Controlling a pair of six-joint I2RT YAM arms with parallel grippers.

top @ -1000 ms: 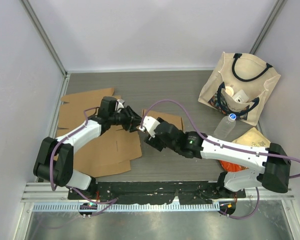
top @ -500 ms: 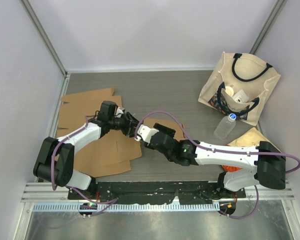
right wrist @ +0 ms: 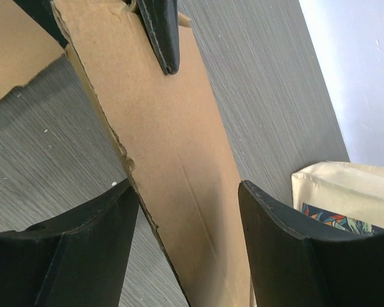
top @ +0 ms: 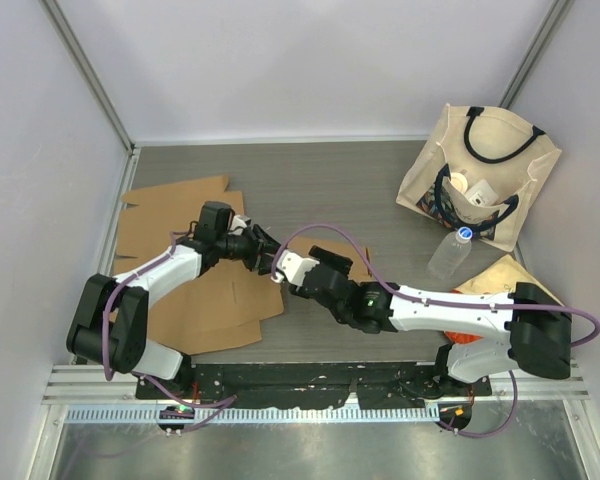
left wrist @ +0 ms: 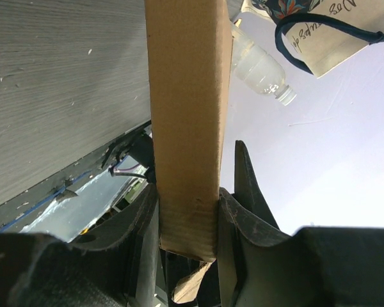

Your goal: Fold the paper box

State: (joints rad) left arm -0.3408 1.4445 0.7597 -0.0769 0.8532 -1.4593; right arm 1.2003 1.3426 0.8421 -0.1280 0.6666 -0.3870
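The paper box [left wrist: 189,115] is brown cardboard, partly folded and held up off the table. My left gripper [left wrist: 187,217] is shut on one narrow panel of it, a pad pressed on each side. In the right wrist view a broad panel of the paper box [right wrist: 173,160] runs between the fingers of my right gripper [right wrist: 187,188], which stands open astride it; one left fingertip [right wrist: 163,32] shows at the panel's far end. From above, the left gripper [top: 268,255] and right gripper [top: 285,270] meet mid-table, and only a corner of the paper box [top: 357,266] shows past the right arm.
Flat cardboard sheets [top: 170,215] lie stacked at the left of the table, under the left arm. A cream tote bag [top: 480,180] sits at the back right, with a plastic bottle [top: 450,255] and a tan paper bag [top: 500,275] in front of it.
The right arm has moved only a little, still close to the left gripper, its jaws now straddling the box panel. The left gripper kept its grip and shifted slightly.
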